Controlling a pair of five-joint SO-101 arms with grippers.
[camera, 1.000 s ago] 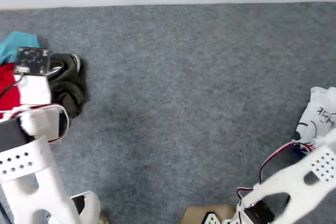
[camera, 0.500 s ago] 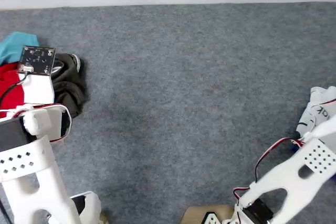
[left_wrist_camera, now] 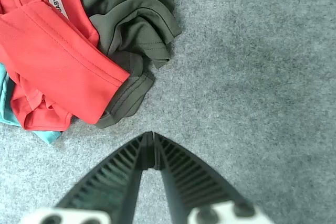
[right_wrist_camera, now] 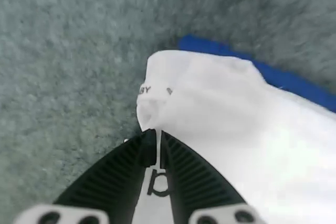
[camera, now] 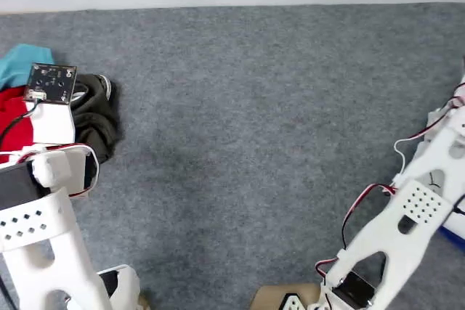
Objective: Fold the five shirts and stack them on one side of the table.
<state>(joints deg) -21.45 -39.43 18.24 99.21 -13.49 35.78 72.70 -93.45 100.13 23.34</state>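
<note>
A heap of shirts lies at the table's left edge: a teal shirt [camera: 25,59], a red shirt [camera: 13,117] and a dark olive shirt [camera: 98,117]. My left gripper [left_wrist_camera: 153,141] hangs shut and empty just short of the red shirt [left_wrist_camera: 58,61] and olive shirt [left_wrist_camera: 131,19]. At the right edge, my right gripper [right_wrist_camera: 152,136] is shut on the hem of a white shirt [right_wrist_camera: 220,108] with black print. A blue shirt [right_wrist_camera: 283,80] lies under it. The right arm [camera: 407,215] covers most of that pile from above.
Grey carpet [camera: 254,107] covers the table between the two piles. A white wall runs along the far edge. A tan piece [camera: 280,297] sits at the near edge between the arm bases. A corner of the blue shirt [camera: 454,236] shows beside the right arm.
The right arm has swung in from the right edge and slightly farther back, over the white shirt. The left arm edged slightly away, then held still.
</note>
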